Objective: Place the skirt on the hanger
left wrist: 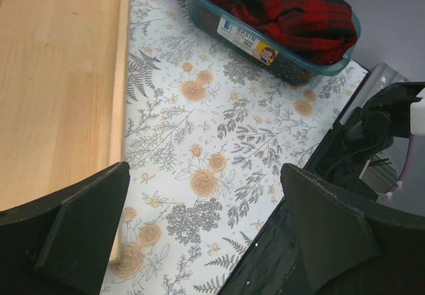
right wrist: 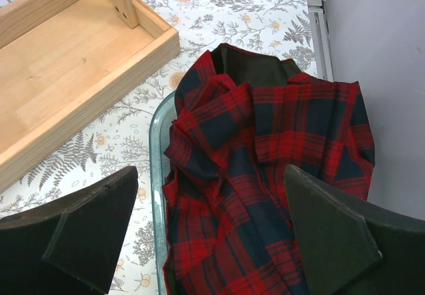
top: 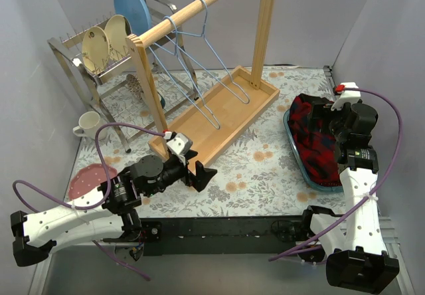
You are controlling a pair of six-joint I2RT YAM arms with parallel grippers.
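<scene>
Left fingers (left wrist: 73, 235), right fingers (right wrist: 332, 235) released, empty; skirt (right wrist: 265, 149) heaped in basin (right wrist: 155, 155); dish rack (top: 99, 69) beside hangers (top: 196, 69).

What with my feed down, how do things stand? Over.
Left gripper, right gripper: jaws open, empty. Skirt bunched in basin, under right gripper. Hangers on rail; skirt unobstructed.

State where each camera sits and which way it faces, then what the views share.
Top external: above and behind the bases, looking down over the table; left arm and right arm show.
Left wrist: low over the table, facing the teal basin; the open left end effector frames the bottom.
Right wrist: above the basin, looking down on the plaid skirt; the open right end effector frames the bottom.
Shared: skirt, basin and wooden rack tray in all three.
</scene>
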